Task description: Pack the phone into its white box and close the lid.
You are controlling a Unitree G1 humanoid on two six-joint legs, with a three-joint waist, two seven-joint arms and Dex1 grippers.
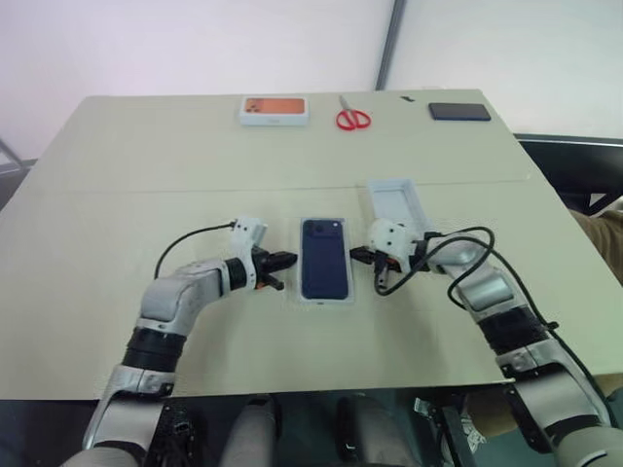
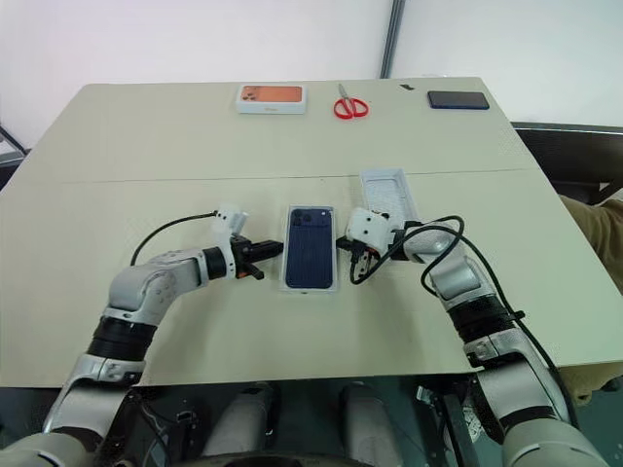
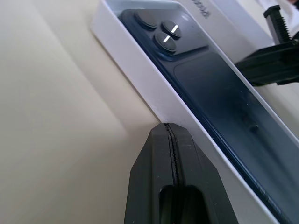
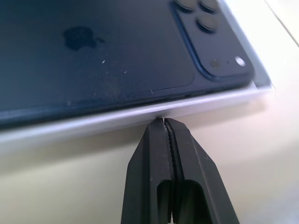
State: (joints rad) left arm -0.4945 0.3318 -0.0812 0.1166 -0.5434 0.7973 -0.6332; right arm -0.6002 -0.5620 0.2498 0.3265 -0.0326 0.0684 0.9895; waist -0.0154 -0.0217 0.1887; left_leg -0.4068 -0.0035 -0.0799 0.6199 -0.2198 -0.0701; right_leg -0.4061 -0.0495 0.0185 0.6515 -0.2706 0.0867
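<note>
Inspector: The navy-blue phone [image 1: 324, 257] lies back-up inside the white box [image 3: 140, 70], mid-table. The left gripper [image 1: 280, 263] has its jaws pressed fully together, empty, tip right at the box's left wall. The right gripper [image 1: 361, 256] is likewise clamped shut on nothing, tip against the opposite wall.

Supervisor: And the lid [image 1: 397, 205]?

Inspector: Inside-up on the table [image 1: 117, 195], just beyond the right gripper, not yet fitted.

Supervisor: Risks?

Inspector: In my judgement, uneven pressing from the two sides could skew or slide the light tray, or tip one wall and unseat the phone. The lid must then be gripped by thin walls and inverted; a poor hold could drop it onto the phone. The right arm's loose cable [image 1: 458, 255] hangs near the lid and might snag it.
</note>
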